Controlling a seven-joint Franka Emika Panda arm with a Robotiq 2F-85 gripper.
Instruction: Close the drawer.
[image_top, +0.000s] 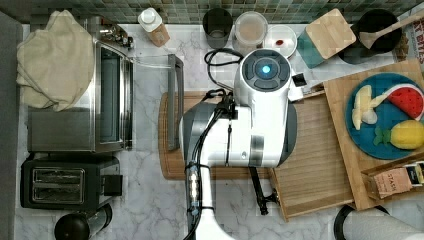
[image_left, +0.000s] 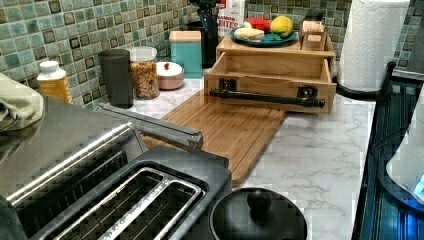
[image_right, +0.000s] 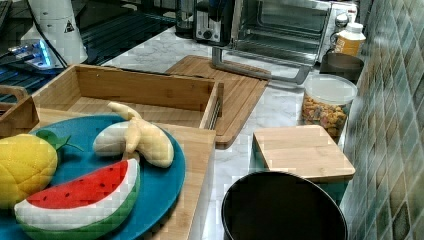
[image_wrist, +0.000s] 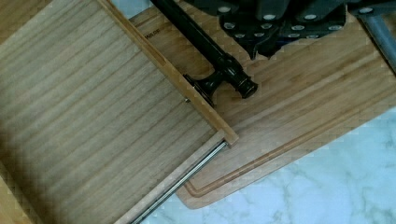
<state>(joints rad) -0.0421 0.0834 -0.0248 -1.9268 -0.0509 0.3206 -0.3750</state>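
The drawer (image_top: 315, 150) is a light-wood tray with a lined floor, pulled out from under the wooden top and reaching over the cutting board (image_top: 170, 150). Its front panel (image_left: 272, 82) carries a black bar handle (image_left: 267, 97). From the right view's side the drawer (image_right: 135, 95) stands empty. The white arm (image_top: 260, 120) hangs above the drawer's front edge and hides part of the handle in the top view. In the wrist view my gripper (image_wrist: 275, 18) sits just beyond the handle (image_wrist: 210, 51), over the cutting board (image_wrist: 303, 102), not touching the bar.
A toaster oven (image_top: 100, 95) stands with its door (image_top: 174, 100) folded down onto the cutting board's far end. A blue plate (image_top: 385, 115) of toy fruit rests on the wooden top. Jars (image_left: 144, 72) line the tiled wall. A paper towel roll (image_left: 372, 45) stands beside the drawer unit.
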